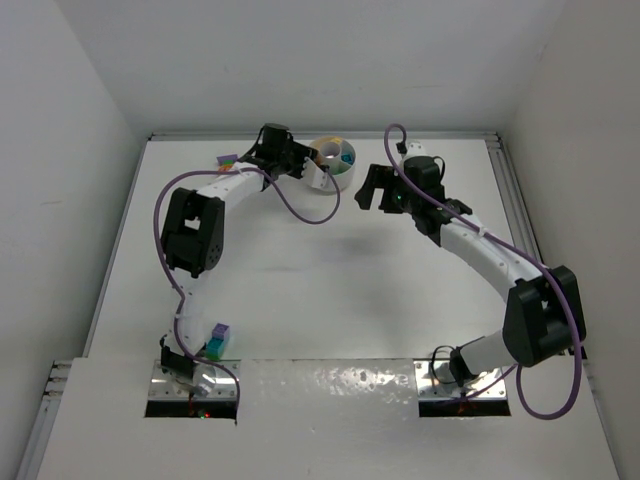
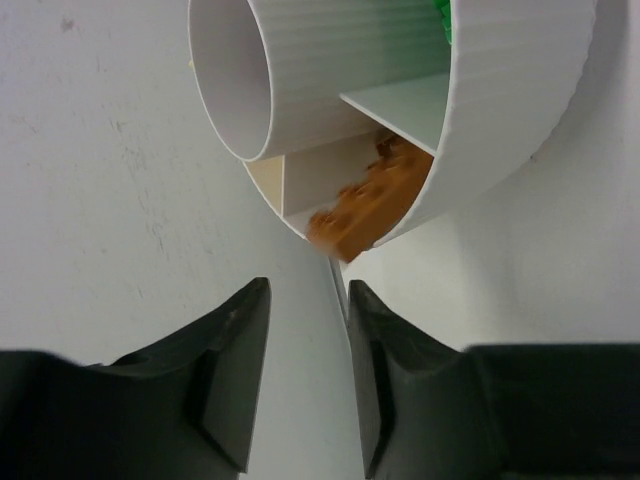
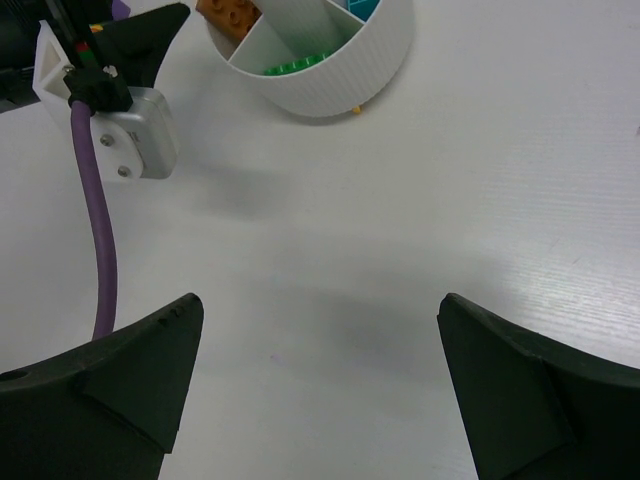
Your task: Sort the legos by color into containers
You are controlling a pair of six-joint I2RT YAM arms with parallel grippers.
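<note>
Judged the sorting partly done, with a fair share left. Found the small round white ribbed plastic dish (image 1: 342, 180) near the middle of the worktop's far edge. Saw an orange studded plastic brick (image 2: 370, 195) in one wedge compartment, blurred in the left wrist view. Saw a green studded plastic brick (image 3: 295, 67) in the neighbouring wedge and teal plastic pieces (image 3: 360, 8) in another. Made out something pale yellow in a further wedge from above, too small to call. Found the black two-finger left gripper (image 2: 307, 310) close up against the dish wall at the orange wedge, jaws a little apart, nothing between them, clear of the wall. Found the black two-finger right gripper (image 3: 318, 305) over bare worktop just to the right of the dish, jaws spread wide and empty. Counted two groups not yet sorted: a small cluster of purple, yellow and orange bricks (image 1: 228, 159) towards the far left corner, and a small cluster of teal, purple and blue bricks (image 1: 218, 340) at the near edge beside the left arm's base, well apart from the dish. Noted a tiny yellowish speck (image 3: 355, 108) at the foot of the dish wall, too small to name. Could not tell whether any brick sat in a wrong wedge.
</note>
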